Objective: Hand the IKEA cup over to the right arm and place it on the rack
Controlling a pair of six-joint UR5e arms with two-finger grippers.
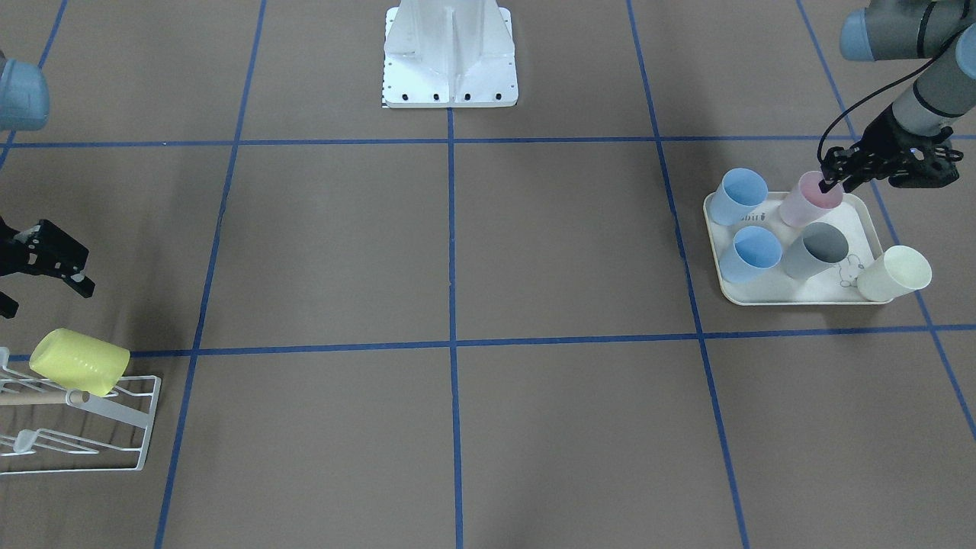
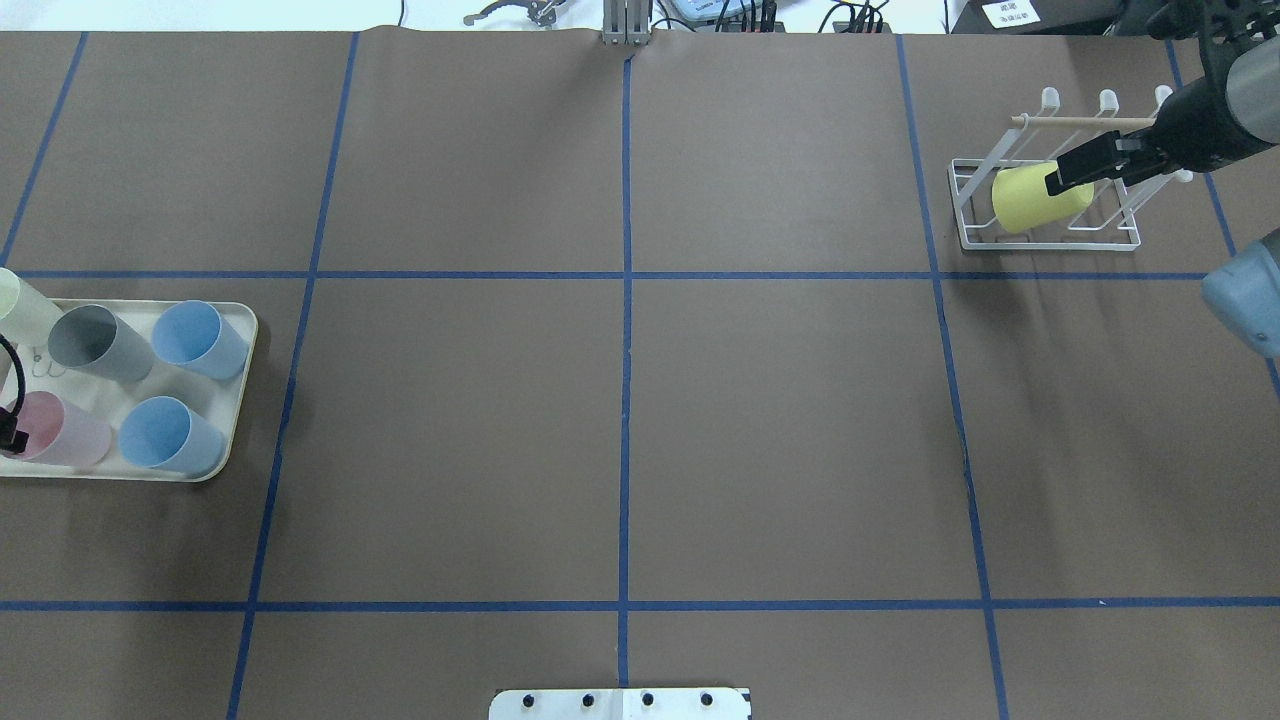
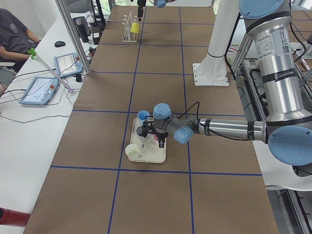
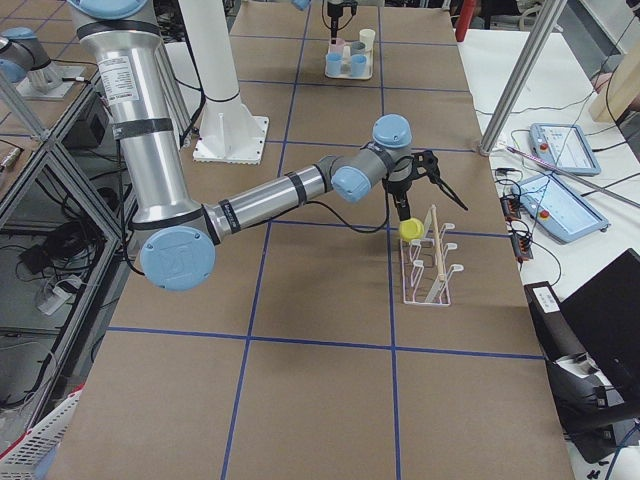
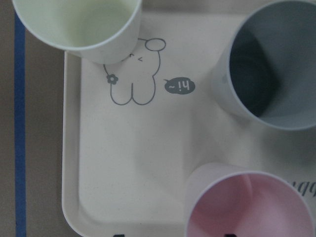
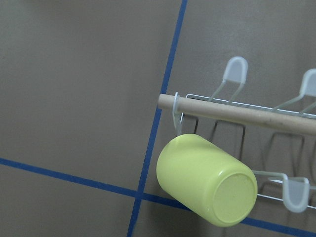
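A pink cup [image 1: 808, 202] stands on the cream tray [image 1: 728, 284] with other cups. My left gripper [image 1: 827, 181] hangs over its rim, open, with one finger inside the pink cup [image 5: 252, 207] and one outside the wall. A yellow cup [image 1: 80, 361] hangs tilted on the white wire rack [image 1: 114, 412], just under the wooden dowel [image 6: 237, 112]. My right gripper [image 1: 42, 293] is open and empty, a little above and behind that yellow cup [image 2: 1025, 200], not touching it.
Two blue cups [image 1: 743, 194] [image 1: 751, 255], a grey cup [image 1: 816, 250] and a cream cup [image 1: 896, 273] crowd the tray around the pink one. The robot's white base [image 1: 450, 57] stands mid-table. Brown table with blue grid lines lies between tray and rack.
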